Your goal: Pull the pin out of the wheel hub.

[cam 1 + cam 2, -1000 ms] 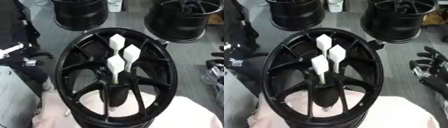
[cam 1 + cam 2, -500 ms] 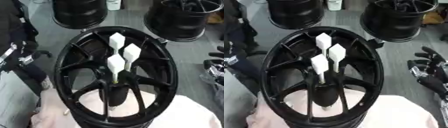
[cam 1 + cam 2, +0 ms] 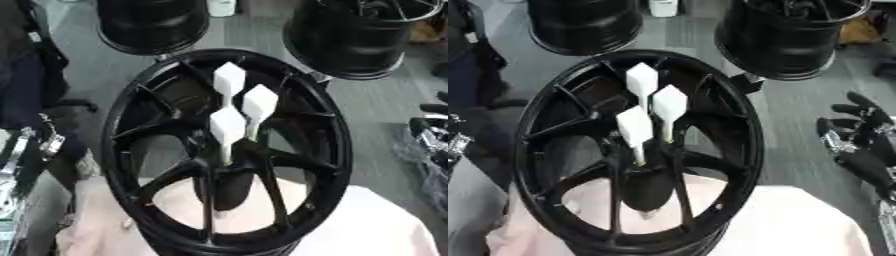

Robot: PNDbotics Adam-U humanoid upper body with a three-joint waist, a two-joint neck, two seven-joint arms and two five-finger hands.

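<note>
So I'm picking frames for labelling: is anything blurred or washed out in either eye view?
Left eye view: the white pins are bright with soft edges, and the black wheel keeps little spoke detail. Right eye view: the right hand at the edge is dark and smeared; the pale cloth looks flat and featureless.

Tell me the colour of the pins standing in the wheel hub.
White; the pins stand out against the black wheel hub, clearest in the right eye view.

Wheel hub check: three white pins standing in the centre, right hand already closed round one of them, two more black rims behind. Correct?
Not quite. The right hand holds nothing: the right eye view shows it open, off to the right of the wheel hub, clear of the three white pins. The pins stand in the centre, and two more black rims sit behind.
</note>
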